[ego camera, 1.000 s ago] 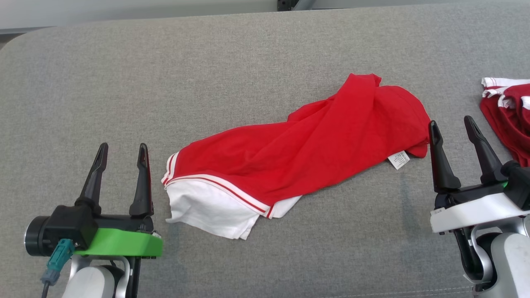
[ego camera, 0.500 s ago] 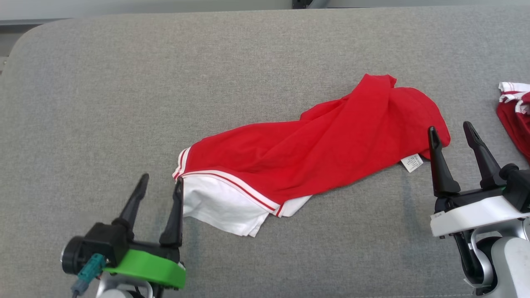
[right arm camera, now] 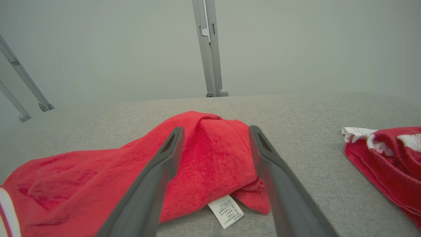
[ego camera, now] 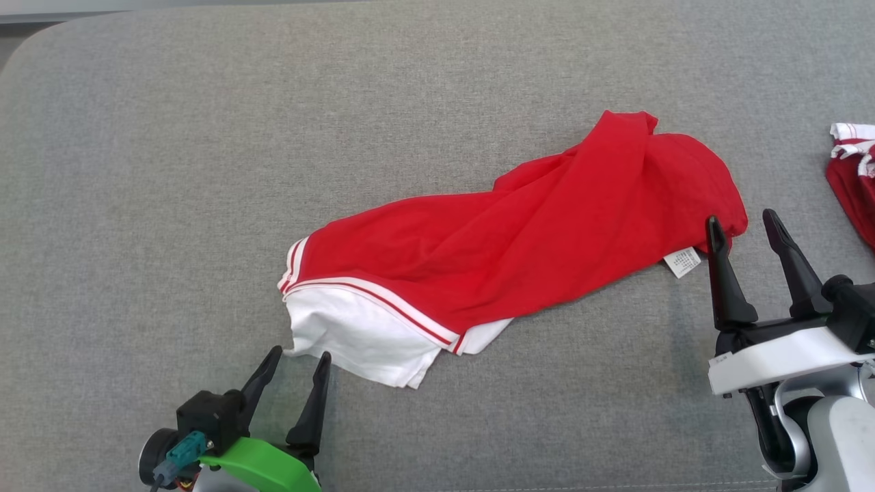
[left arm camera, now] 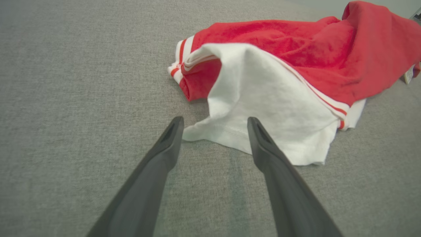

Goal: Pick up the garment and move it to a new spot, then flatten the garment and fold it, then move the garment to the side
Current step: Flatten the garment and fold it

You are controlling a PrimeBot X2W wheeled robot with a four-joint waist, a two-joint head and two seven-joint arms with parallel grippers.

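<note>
1. The left gripper (ego camera: 301, 352) (left arm camera: 214, 119) sits low at the bottom left of the head view. Its forearm is mostly out of the picture, and its fingers lean up and to the right, spread wide and holding nothing. The tips are just short of the garment's white corner; whether they touch it I cannot tell.
2. The red-and-white T-shirt (ego camera: 519, 232) (left arm camera: 296, 42) (right arm camera: 210, 158) lies crumpled mid-cushion on a slant, white striped end lower left, bunched red end upper right.
3. The right gripper (ego camera: 741, 217) (right arm camera: 215, 128) stands at the lower right, fingers upright, parted and empty. Its inner tip is just beside the shirt's red end and care label (ego camera: 682, 262) (right arm camera: 226, 206).
4. Bare grey cushion (ego camera: 171, 171) stretches left of and beyond the shirt, up to a rounded corner at the upper left. A narrower bare strip separates the right gripper from a second red-and-white garment (ego camera: 851, 184) (right arm camera: 388, 154) at the right edge.
</note>
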